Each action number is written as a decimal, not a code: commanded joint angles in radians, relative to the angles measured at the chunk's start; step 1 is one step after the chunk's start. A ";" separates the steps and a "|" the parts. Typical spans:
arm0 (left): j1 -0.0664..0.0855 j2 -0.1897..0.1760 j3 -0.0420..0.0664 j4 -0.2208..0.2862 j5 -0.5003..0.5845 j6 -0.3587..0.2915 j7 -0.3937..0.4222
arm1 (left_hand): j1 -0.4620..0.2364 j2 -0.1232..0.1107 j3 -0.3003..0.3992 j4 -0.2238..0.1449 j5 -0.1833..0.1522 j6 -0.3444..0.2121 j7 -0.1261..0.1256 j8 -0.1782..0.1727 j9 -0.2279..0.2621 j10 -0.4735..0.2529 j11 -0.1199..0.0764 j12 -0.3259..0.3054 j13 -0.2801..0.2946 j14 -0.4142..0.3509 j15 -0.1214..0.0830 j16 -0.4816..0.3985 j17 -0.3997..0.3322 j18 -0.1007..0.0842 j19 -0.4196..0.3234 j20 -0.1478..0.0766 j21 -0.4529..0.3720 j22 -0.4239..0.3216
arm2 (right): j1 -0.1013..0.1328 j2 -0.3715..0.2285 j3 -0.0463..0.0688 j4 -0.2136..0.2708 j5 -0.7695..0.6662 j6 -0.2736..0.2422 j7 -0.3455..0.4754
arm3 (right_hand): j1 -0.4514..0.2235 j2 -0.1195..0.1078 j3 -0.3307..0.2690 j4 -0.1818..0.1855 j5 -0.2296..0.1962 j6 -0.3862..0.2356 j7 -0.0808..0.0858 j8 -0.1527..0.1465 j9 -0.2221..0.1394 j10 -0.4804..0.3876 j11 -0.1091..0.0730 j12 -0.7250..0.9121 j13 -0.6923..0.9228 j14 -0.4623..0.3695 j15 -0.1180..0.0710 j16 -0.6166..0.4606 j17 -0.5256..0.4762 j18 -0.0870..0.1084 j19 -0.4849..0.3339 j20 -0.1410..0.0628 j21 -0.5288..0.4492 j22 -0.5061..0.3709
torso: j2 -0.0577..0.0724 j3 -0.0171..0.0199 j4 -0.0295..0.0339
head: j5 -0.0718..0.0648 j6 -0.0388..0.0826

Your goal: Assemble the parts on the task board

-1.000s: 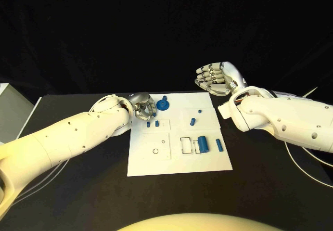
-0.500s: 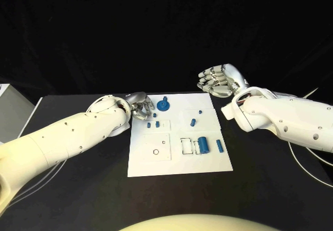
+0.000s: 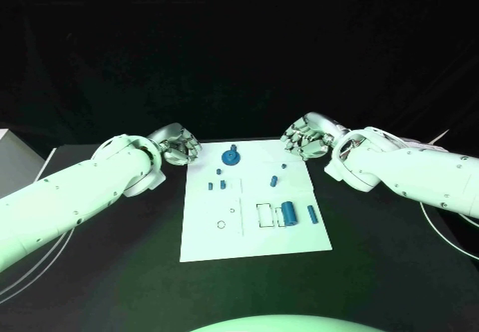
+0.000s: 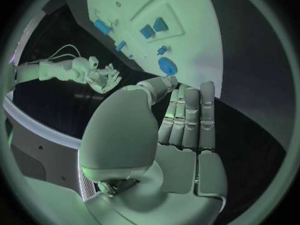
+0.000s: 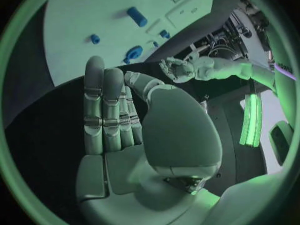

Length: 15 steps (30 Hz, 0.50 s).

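White flat task board (image 3: 255,221) lies in the middle of the black table (image 3: 120,277), and the small blue parts rest on it. A round blue part with a peg (image 3: 230,158) sits near the far edge of the board, close to its far left corner. Two little blue blocks (image 3: 217,185) lie side by side nearer the left edge. A small blue peg (image 3: 273,181) lies near the middle, with a tiny blue dot (image 3: 284,166) just past it. A thick blue cylinder (image 3: 289,212) and a thin blue bar (image 3: 311,214) lie side by side close to the right edge, next to a drawn box. The silver left hand (image 3: 178,146) is up off the table just outside the far left corner of the board. It holds nothing, and in the left wrist view its fingers (image 4: 187,120) lie straight and side by side. The silver right hand (image 3: 304,137) is just outside the far right corner. It holds nothing too, and its fingers (image 5: 106,110) are curled in.
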 commanded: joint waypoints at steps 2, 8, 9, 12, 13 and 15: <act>-0.028 -0.047 0.026 0.057 0.371 -0.052 0.143 | -0.013 0.003 -0.007 0.013 -0.001 0.003 0.002 0.004 -0.003 0.004 0.005 0.009 0.004 -0.007 0.002 -0.020 -0.014 0.016 -0.008 0.003 -0.019 -0.012 | -0.007 0.003 0.000 -0.003 -0.305 0.112 -0.138 | -0.022 -0.018 0.025 0.011 -0.016 0.004 -0.005 -0.007 0.008 -0.012 -0.002 -0.006 0.008 0.050 -0.006 0.287 0.228 -0.041 0.043 0.002 0.267 0.293 | 0.001 -0.0018 0.0025 | -0.008 0.008; -0.112 -0.125 0.115 0.169 0.630 -0.059 0.225 | -0.022 0.003 -0.032 0.027 -0.003 0.002 0.006 0.008 -0.009 -0.004 0.008 0.016 0.006 -0.014 0.005 -0.053 -0.034 0.016 -0.012 0.006 -0.058 -0.038 | -0.024 0.019 -0.001 -0.009 -0.427 0.115 -0.208 | -0.044 -0.037 0.043 0.027 -0.038 -0.014 0.001 -0.015 0.021 -0.082 0.011 -0.009 -0.009 0.060 0.008 0.561 0.441 -0.068 0.056 0.010 0.463 0.513 | 0.002 -0.0040 0.0014 | -0.012 0.017; -0.123 -0.135 0.126 0.184 0.662 -0.061 0.233 | -0.022 0.003 -0.033 0.028 -0.003 0.002 0.006 0.008 -0.009 -0.004 0.008 0.016 0.006 -0.014 0.005 -0.054 -0.034 0.016 -0.012 0.006 -0.059 -0.038 | -0.027 0.023 -0.002 -0.011 -0.439 0.111 -0.216 | -0.045 -0.038 0.041 0.027 -0.042 -0.016 0.003 -0.016 0.022 -0.096 0.014 -0.010 -0.013 0.058 0.010 0.568 0.444 -0.068 0.055 0.012 0.466 0.517 | 0.001 -0.0039 0.0016 | -0.012 0.017; -0.147 -0.159 0.147 0.216 0.730 -0.067 0.249 | -0.021 0.004 -0.034 0.028 -0.003 0.003 0.006 0.009 -0.009 -0.004 0.008 0.016 0.006 -0.015 0.005 -0.056 -0.035 0.016 -0.012 0.007 -0.061 -0.040 | -0.035 0.034 -0.002 -0.018 -0.464 0.101 -0.237 | -0.047 -0.039 0.038 0.028 -0.048 -0.020 0.004 -0.017 0.024 -0.107 0.016 -0.008 -0.017 0.058 0.012 0.589 0.458 -0.069 0.054 0.014 0.479 0.531 | 0.001 -0.0033 0.0030 | -0.014 0.018; -0.153 -0.166 0.153 0.225 0.747 -0.068 0.253 | -0.021 0.004 -0.034 0.028 -0.003 0.003 0.006 0.009 -0.009 -0.004 0.008 0.016 0.006 -0.015 0.005 -0.056 -0.035 0.016 -0.012 0.007 -0.061 -0.040 | -0.037 0.038 -0.002 -0.021 -0.470 0.099 -0.243 | -0.047 -0.039 0.037 0.028 -0.049 -0.021 0.003 -0.018 0.025 -0.109 0.016 -0.008 -0.018 0.058 0.012 0.593 0.460 -0.069 0.054 0.015 0.481 0.533 | 0.001 -0.0040 0.0038 | -0.014 0.018; -0.162 -0.178 0.160 0.240 0.771 -0.072 0.261 | -0.020 0.005 -0.035 0.028 -0.002 0.005 0.006 0.010 -0.009 -0.004 0.008 0.017 0.007 -0.015 0.005 -0.057 -0.036 0.016 -0.011 0.007 -0.063 -0.042 | -0.040 0.046 -0.002 -0.028 -0.484 0.096 -0.254 | -0.047 -0.039 0.037 0.029 -0.048 -0.022 0.004 -0.018 0.025 -0.111 0.017 -0.008 -0.019 0.058 0.012 0.599 0.464 -0.068 0.053 0.015 0.480 0.532 | 0.001 -0.0045 0.0032 | -0.015 0.019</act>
